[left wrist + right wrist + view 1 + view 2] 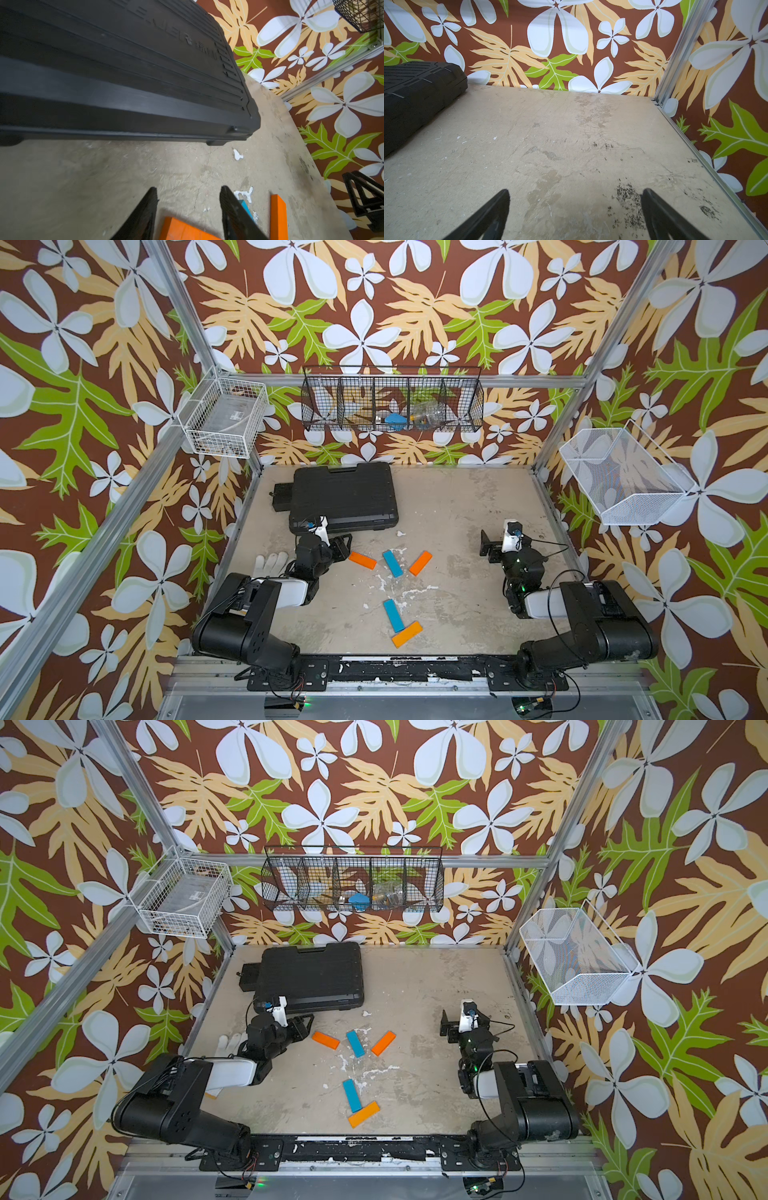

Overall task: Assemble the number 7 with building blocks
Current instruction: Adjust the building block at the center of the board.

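Five building blocks lie apart on the table, forming no number 7. Both top views show an orange block [362, 560] [326, 1040], a blue block [392, 563] and an orange block [420, 563] in a row. Nearer the front, a blue block [393, 615] touches an orange block [407, 633]. My left gripper [343, 546] [189, 190] is low at the left orange block [182, 228], its jaws half apart but not yet astride the block's end. My right gripper [485, 547] [575, 193] is wide open over bare table at the right.
A shut black case [345, 497] lies at the back left, just beyond the left gripper. A white glove [270, 562] rests by the left arm. Wire baskets [392, 400] hang on the walls above the table.
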